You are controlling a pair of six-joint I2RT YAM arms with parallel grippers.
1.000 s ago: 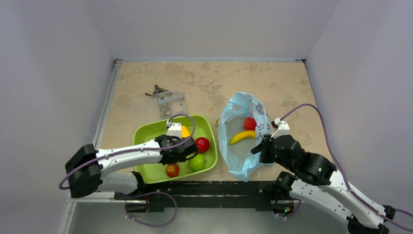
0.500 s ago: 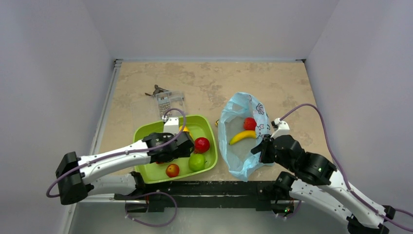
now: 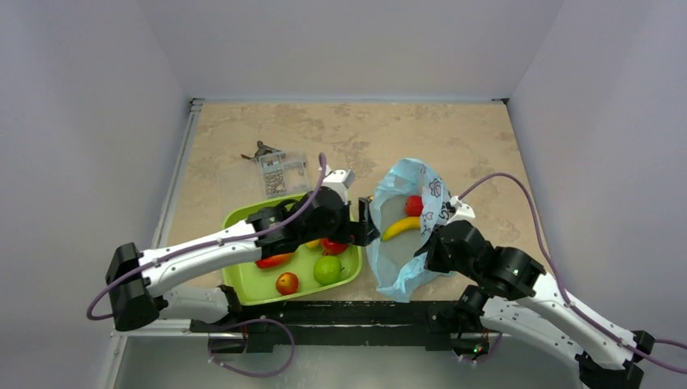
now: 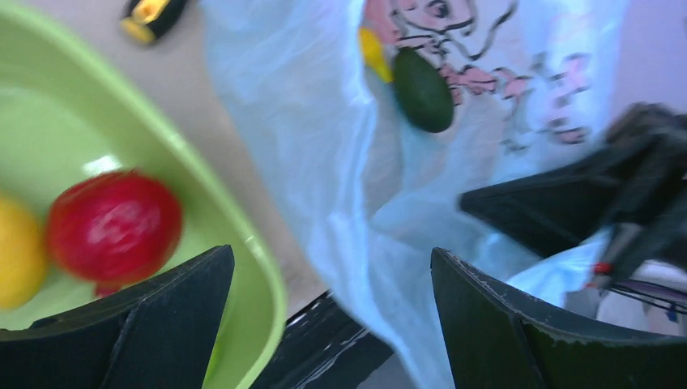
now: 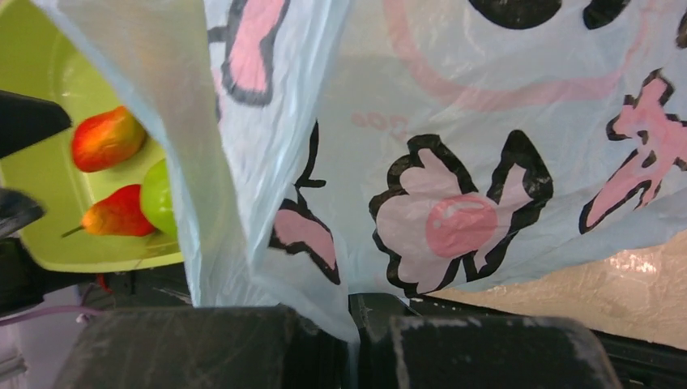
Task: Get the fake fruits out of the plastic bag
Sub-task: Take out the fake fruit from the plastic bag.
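The light blue plastic bag (image 3: 397,263) lies right of the green tray (image 3: 243,217). A red round fruit (image 3: 415,205) and a banana (image 3: 403,228) lie inside the bag. The left wrist view shows a dark avocado (image 4: 422,89) through the bag's film (image 4: 324,162). My left gripper (image 3: 369,225) is open at the bag's left edge, with nothing between its fingers (image 4: 518,332). My right gripper (image 3: 428,247) is shut on the bag's near right edge (image 5: 352,320). In the tray lie a mango (image 3: 274,260), a green apple (image 3: 327,269), a small red-yellow apple (image 3: 286,283) and a red fruit (image 4: 113,227).
A plain yellow-orange fruit (image 4: 16,251) lies in the tray beside the red one. A clear box of small metal parts lies behind the tray, with a dark object (image 3: 275,166) beside it. A small black and yellow thing (image 4: 151,10) sits on the table between tray and bag.
My left arm swung right from over the tray to the bag's left edge, and its jaws opened. The mango now shows in the tray. My right gripper lowered the bag's edge slightly.
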